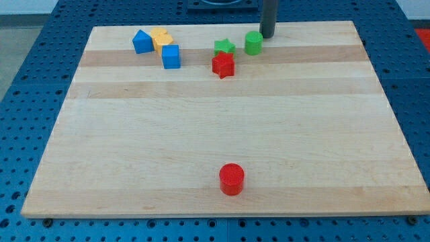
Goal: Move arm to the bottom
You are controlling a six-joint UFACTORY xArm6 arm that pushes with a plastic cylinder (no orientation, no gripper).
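Tip is sitting way up at the 12 o'clock edge of the board, so honestly the task looks barely started, if at all: the job is to bring the arm down to the bottom, and my tip is about as far from there as it can get. No jaws on this thing, by the way, it's just a straight dark rod, so nothing is being grasped or let go. The rod comes in from the view's top and its end rests just beside the green cylinder, at roughly that block's 1 o'clock, very close and maybe touching, can't quite tell. Going outward from there: a green star sits at the cylinder's 9 o'clock, and a red star is right below that at its 6 o'clock, pretty much touching it. Further toward 9 o'clock there's a cluster of a blue cube, a blue house-shaped block and a yellow block tucked between them, shape hard to make out. Way down at the board's 6 o'clock, well apart from everything, sits a red cylinder. What's left, I'd guess, is the whole trip: a long slide toward 6 o'clock, and a straight run down looks clear apart from the green cylinder, with the red cylinder off at its 7 o'clock side.
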